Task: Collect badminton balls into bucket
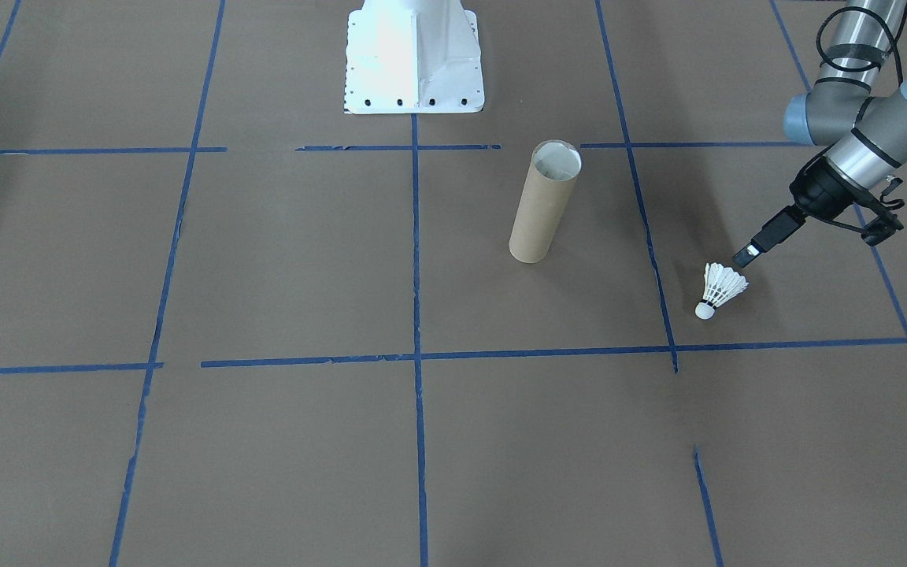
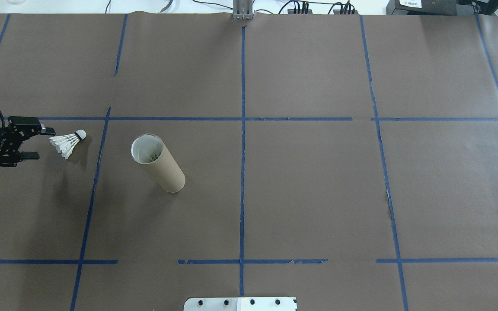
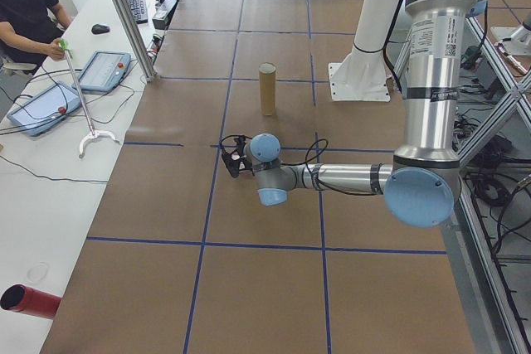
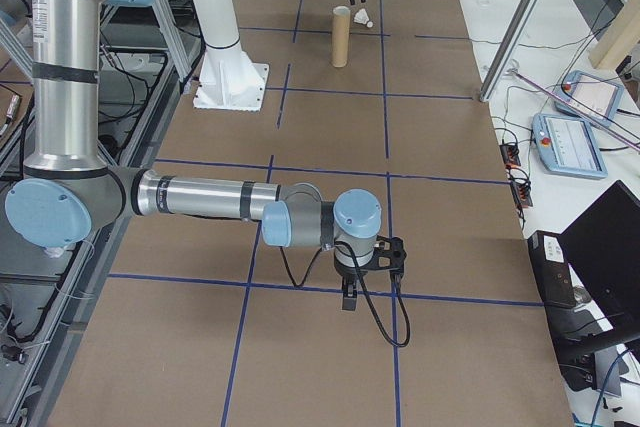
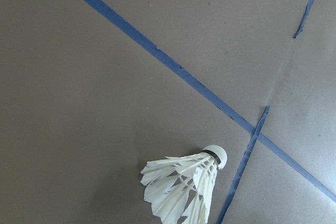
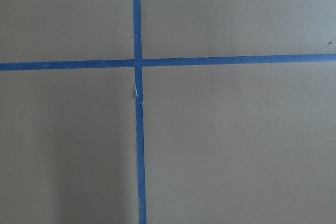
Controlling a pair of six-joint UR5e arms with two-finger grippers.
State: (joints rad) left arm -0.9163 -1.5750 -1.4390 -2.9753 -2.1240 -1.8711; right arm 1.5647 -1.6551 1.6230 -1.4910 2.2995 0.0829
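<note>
A white feather shuttlecock [image 2: 68, 143] lies on its side on the brown table, its cork tip pointing away from my left gripper [image 2: 44, 142]. That gripper is open, its fingertips just short of the feather skirt and nothing between them. In the front-facing view one black finger [image 1: 746, 255] hovers just above the shuttlecock [image 1: 720, 289]. The left wrist view has the shuttlecock [image 5: 184, 190] at its lower edge. The brown cardboard tube [image 2: 158, 163] stands upright to the shuttlecock's right, also seen as the tube [image 1: 544, 203]. My right gripper [image 4: 351, 293] hangs low over a tape crossing; I cannot tell its state.
The white pedestal base [image 1: 414, 55] stands behind the tube, at the robot's side. Blue tape lines [image 2: 243, 129] grid the brown table. A person [image 3: 25, 6] sits at a side bench with tablets [image 3: 104, 68]. A red cylinder [image 3: 29, 300] lies on that bench.
</note>
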